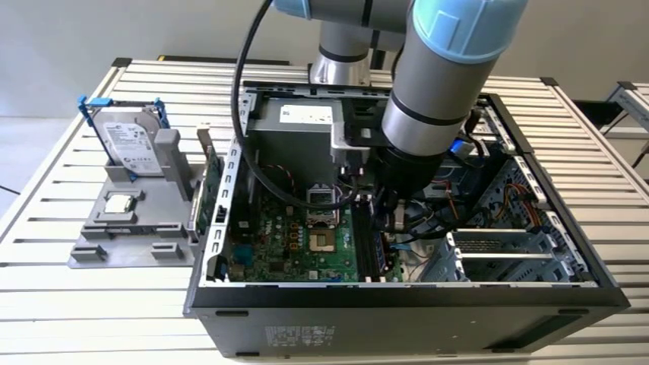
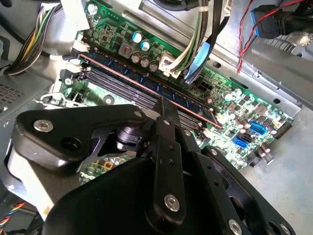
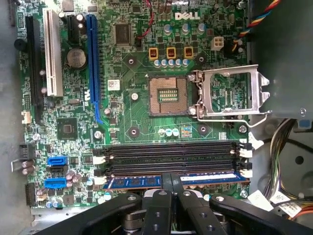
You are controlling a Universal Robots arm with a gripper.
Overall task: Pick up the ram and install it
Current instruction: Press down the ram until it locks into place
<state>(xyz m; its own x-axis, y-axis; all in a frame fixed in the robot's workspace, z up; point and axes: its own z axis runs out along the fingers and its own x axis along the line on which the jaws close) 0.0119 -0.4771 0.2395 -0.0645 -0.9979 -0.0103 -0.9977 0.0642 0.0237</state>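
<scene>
The ram (image 3: 132, 182) is a long thin stick with a row of chips. It stands on edge in one of the outer black memory slots (image 3: 171, 155) on the motherboard. In the second wrist view the ram (image 2: 122, 73) runs slantwise across the board. My gripper (image 3: 171, 180) is shut, its two black fingers pressed together, and their tips rest on the ram's upper edge near its middle. In the exterior view the gripper (image 1: 390, 222) reaches down into the open computer case (image 1: 406, 293), over the slots.
Beside the slots is the open processor socket (image 3: 167, 95) with its metal frame (image 3: 230, 93) swung up. Cable bundles (image 2: 195, 54) hang near the ram's far end. Outside the case, at the exterior view's left, a grey holder (image 1: 127, 243) carries a hard drive (image 1: 132, 144) and a green card (image 1: 210, 190).
</scene>
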